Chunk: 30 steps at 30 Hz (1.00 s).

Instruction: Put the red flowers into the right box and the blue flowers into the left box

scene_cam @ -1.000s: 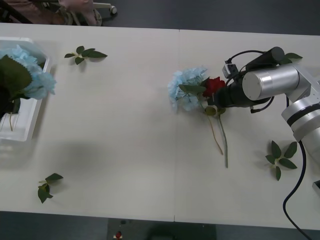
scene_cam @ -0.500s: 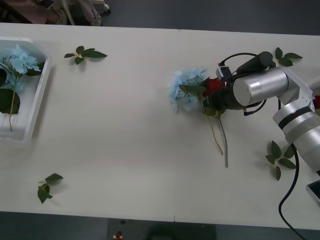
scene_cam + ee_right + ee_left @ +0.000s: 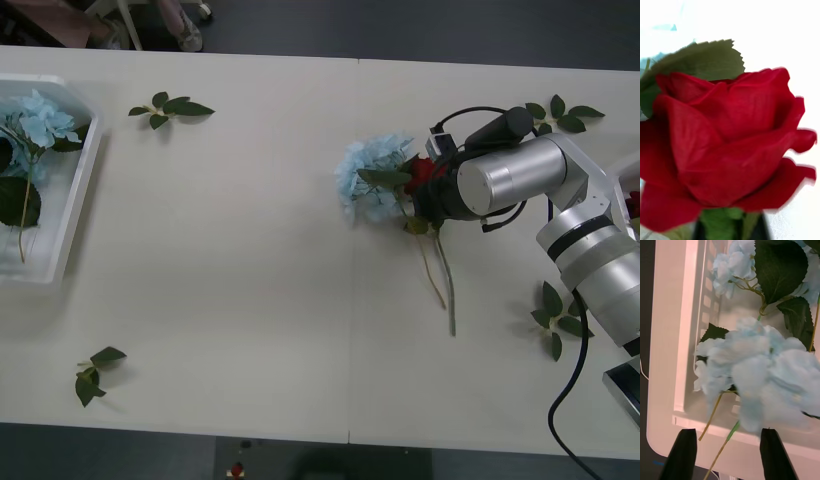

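Observation:
A red flower [image 3: 417,172] lies mid-table, its head against a blue flower [image 3: 372,178] and its stem running toward the front edge. My right arm [image 3: 500,180] reaches in from the right and covers part of the head. Up close the red flower [image 3: 726,138] looms large, and my right gripper [image 3: 732,228] has its dark fingers close together at the head's green base. The left box [image 3: 75,215] at the far left holds blue flowers [image 3: 40,120]. My left gripper [image 3: 729,431] hovers open over the left box [image 3: 673,352] and its blue flowers [image 3: 763,371]. The right box [image 3: 628,165] shows as a white rim at the far right.
Loose leaf sprigs lie at the back left [image 3: 170,106], front left [image 3: 92,375], back right [image 3: 560,112] and front right [image 3: 562,318]. A second stem [image 3: 432,270] lies beside the rose's stem. A black cable [image 3: 575,400] hangs by the right arm.
My right arm has slid left onto the rose head, which stays in place. The blue flower held over the left box a second ago is now dropping into it.

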Motion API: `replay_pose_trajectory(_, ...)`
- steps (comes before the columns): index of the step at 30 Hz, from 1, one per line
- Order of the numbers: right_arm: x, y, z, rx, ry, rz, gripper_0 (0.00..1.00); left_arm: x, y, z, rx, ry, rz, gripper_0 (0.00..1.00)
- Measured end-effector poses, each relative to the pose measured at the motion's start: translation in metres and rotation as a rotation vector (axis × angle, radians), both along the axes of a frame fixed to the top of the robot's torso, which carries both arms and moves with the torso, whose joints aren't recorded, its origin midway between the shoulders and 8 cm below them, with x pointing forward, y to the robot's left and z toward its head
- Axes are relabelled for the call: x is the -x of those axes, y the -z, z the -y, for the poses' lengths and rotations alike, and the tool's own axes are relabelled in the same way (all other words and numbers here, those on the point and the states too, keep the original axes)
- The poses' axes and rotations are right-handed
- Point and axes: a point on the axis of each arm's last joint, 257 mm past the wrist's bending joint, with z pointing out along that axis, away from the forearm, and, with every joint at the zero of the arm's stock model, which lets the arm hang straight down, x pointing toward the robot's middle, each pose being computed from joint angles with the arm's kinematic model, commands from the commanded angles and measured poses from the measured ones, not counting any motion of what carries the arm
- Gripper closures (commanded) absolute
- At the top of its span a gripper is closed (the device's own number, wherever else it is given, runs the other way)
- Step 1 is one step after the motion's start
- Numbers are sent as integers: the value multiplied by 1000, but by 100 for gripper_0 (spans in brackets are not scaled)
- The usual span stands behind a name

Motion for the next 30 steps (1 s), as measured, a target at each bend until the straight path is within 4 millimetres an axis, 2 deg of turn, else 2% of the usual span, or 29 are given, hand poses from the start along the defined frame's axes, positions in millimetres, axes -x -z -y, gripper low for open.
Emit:
replay_pose_trajectory(5, 0, 0, 0, -1, 0, 0, 100, -3, 0, 6, 21, 14, 11, 23)
replay_pose_trajectory(7, 1, -1, 0, -9, 1, -6, 100, -6, 0, 20, 66, 42, 18, 9)
replay_pose_trajectory(9, 8, -3, 2, -18, -1, -39, 100, -6, -1, 36, 109, 76, 15, 0)
replay_pose_trajectory(10, 15, -5, 4, -18, -5, -67, 100, -6, -3, 46, 130, 100, 16, 0)
replay_pose_trajectory(12, 24, -20, 9, -17, -14, -96, 100, -10, -16, 65, 160, 155, 40, 0)
replay_pose_trajectory(17, 37, -79, 32, -37, -14, -111, 100, -17, -62, 120, 191, 325, 186, 0)
replay_pose_trajectory(19, 42, -101, 47, -54, 4, -114, 100, -19, -74, 138, 153, 384, 244, 0)
replay_pose_trajectory(22, 51, -129, 74, -78, 47, -127, 100, -25, -74, 169, 88, 458, 310, 0)
replay_pose_trajectory(26, 63, -162, 122, -109, 138, -136, 100, -35, -48, 223, 78, 525, 386, 0)
replay_pose_trajectory(30, 76, -199, 175, -181, 253, -116, 100, -39, -17, 291, 180, 567, 462, 0)
